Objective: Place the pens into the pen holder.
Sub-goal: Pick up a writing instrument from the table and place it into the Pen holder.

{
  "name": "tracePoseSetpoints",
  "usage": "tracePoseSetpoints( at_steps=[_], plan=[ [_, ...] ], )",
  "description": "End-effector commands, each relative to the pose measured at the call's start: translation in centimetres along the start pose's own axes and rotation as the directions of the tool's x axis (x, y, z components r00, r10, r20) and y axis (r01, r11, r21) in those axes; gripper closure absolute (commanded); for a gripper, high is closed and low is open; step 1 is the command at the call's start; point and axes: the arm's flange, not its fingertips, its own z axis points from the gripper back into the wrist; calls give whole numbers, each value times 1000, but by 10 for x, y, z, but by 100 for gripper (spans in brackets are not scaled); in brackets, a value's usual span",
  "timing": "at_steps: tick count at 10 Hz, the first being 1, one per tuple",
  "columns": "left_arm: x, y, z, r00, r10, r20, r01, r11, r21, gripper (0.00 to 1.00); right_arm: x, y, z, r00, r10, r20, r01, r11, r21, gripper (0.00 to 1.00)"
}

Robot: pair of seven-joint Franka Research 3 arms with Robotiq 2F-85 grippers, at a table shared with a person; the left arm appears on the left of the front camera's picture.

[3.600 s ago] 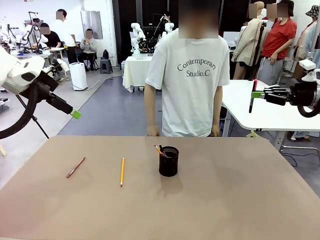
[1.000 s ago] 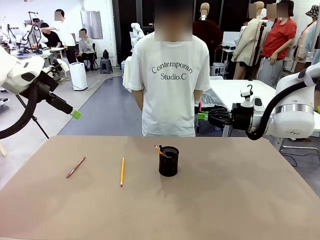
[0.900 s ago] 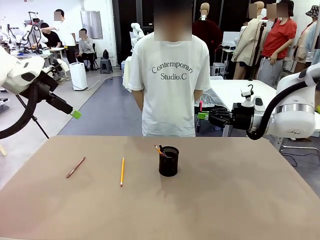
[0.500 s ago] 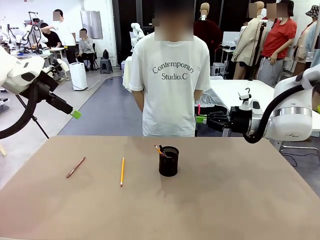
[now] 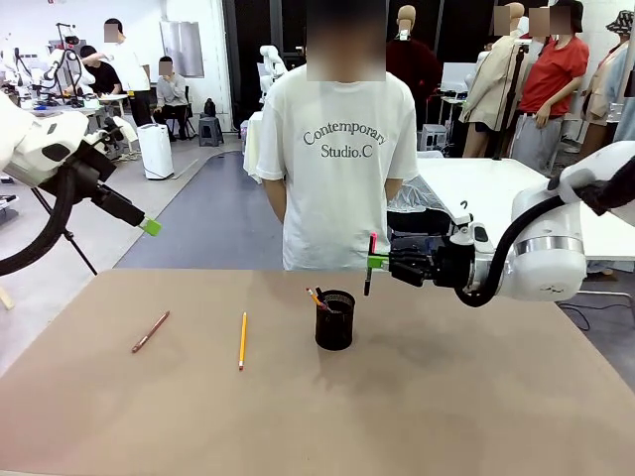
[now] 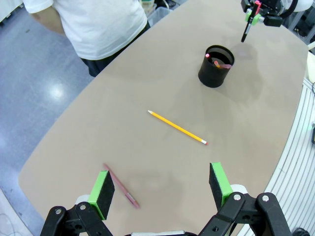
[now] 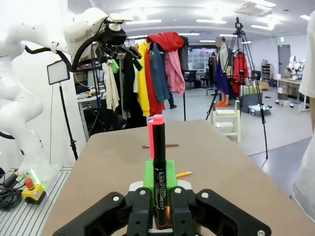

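The black mesh pen holder (image 5: 334, 319) stands mid-table with an orange, pink-ended pen (image 5: 317, 297) leaning inside. My right gripper (image 5: 375, 263) is shut on a black pen with a pink cap (image 5: 369, 266), held upright just right of and above the holder's rim. On the table to the left lie a yellow-orange pen (image 5: 241, 340) and a reddish-brown pen (image 5: 151, 331). My left gripper (image 5: 149, 226) hangs open, high over the left edge. The left wrist view has its open gripper (image 6: 161, 183) above the yellow pen (image 6: 178, 128), the reddish-brown pen (image 6: 122, 187) and the holder (image 6: 216, 66). The right wrist view shows the held pen (image 7: 158, 167) between the shut fingers.
A person in a white T-shirt (image 5: 342, 159) stands at the far edge, hands behind the back. The brown table (image 5: 476, 397) is bare to the right and front of the holder.
My right arm has moved left and down with the black pen, from beside the person to just beside the holder's rim. The left arm and the table pens have not moved.
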Motion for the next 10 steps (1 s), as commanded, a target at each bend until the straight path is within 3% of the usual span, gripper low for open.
tracePoseSetpoints(
  at_steps=[1, 10],
  plan=[
    [-1, -1, 1, 1000, -1, 8, 1, 1000, -1, 0, -4, -9, -16, 1000, 25, 11, -25, 999, 32, 100],
    [-1, -1, 1, 1000, -1, 8, 1, 1000, -1, 0, -26, -28, -45, 997, 80, 1, -80, 994, 71, 100]
  ],
)
